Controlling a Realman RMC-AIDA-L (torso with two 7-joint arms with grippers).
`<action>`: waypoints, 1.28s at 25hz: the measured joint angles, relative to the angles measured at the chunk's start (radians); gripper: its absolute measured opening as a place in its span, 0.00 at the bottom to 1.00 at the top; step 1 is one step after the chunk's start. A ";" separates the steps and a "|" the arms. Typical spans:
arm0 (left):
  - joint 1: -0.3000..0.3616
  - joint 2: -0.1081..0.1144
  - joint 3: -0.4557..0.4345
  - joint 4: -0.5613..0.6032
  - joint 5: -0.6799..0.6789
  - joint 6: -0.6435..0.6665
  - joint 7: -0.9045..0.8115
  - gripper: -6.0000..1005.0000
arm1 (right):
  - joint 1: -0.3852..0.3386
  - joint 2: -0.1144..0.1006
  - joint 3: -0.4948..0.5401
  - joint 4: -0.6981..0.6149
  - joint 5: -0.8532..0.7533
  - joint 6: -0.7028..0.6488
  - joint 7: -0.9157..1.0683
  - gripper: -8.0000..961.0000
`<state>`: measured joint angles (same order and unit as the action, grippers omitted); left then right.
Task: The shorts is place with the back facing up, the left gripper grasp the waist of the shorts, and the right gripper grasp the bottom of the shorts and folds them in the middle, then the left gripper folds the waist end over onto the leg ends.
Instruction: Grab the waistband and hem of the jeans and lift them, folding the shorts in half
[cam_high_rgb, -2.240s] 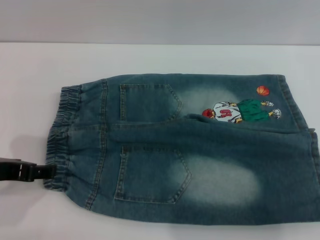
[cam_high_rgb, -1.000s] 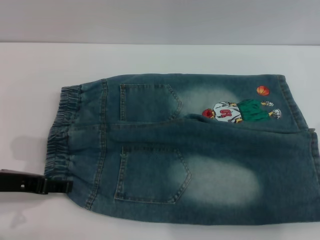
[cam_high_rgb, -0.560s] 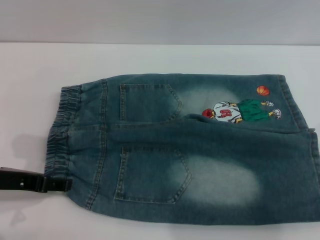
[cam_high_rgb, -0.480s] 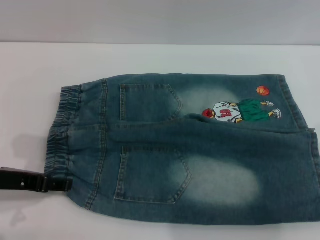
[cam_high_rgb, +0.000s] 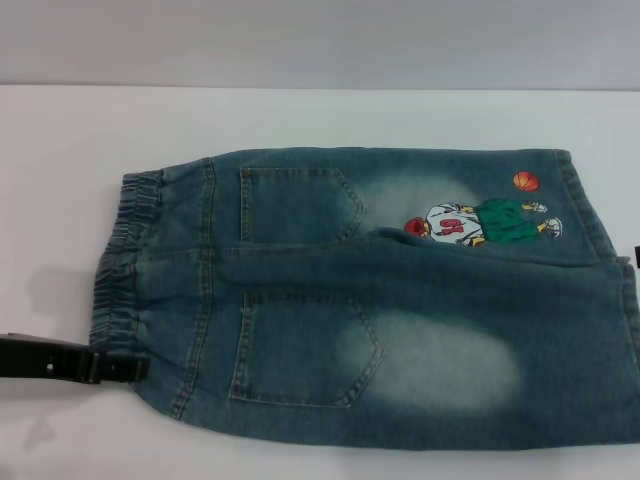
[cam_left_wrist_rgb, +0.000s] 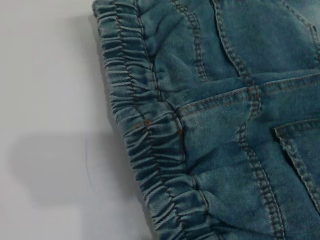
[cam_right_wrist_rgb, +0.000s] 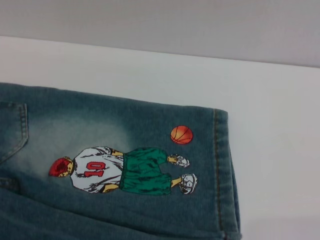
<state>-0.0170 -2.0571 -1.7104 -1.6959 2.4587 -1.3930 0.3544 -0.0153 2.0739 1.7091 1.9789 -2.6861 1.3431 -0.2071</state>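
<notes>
Shorts (cam_high_rgb: 380, 300), blue-green washed denim, back up: we record them spread flat on the white bench (cam_high_rgb: 320, 115), filling most of it. Left pincer (cam_high_rgb: 130, 369): black, low at the near corner of the gathered waistband (cam_high_rgb: 125, 270), touching the fabric; we cannot tell whether it is open or closed. Two patch pockets lie beyond it. Farthest from it, the cartoon print (cam_right_wrist_rgb: 125, 172) and orange ball (cam_right_wrist_rgb: 181, 134) sit beside the stitched leg hem (cam_right_wrist_rgb: 222, 170). Right pincer: only a dark sliver shows beside the shorts' hem end; state unknown.
</notes>
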 joint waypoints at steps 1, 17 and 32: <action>-0.001 0.000 0.000 0.000 0.000 -0.001 0.000 0.86 | 0.000 0.000 0.000 0.000 0.000 0.001 0.000 0.74; -0.005 -0.002 0.014 0.021 0.000 0.000 0.000 0.84 | 0.002 -0.001 -0.007 0.001 0.000 0.007 -0.001 0.74; -0.021 0.000 0.016 0.024 0.038 0.001 0.000 0.82 | 0.001 -0.002 -0.021 0.003 0.000 0.018 -0.002 0.74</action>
<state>-0.0376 -2.0570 -1.6947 -1.6717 2.4965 -1.3920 0.3544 -0.0138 2.0724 1.6878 1.9820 -2.6860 1.3612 -0.2087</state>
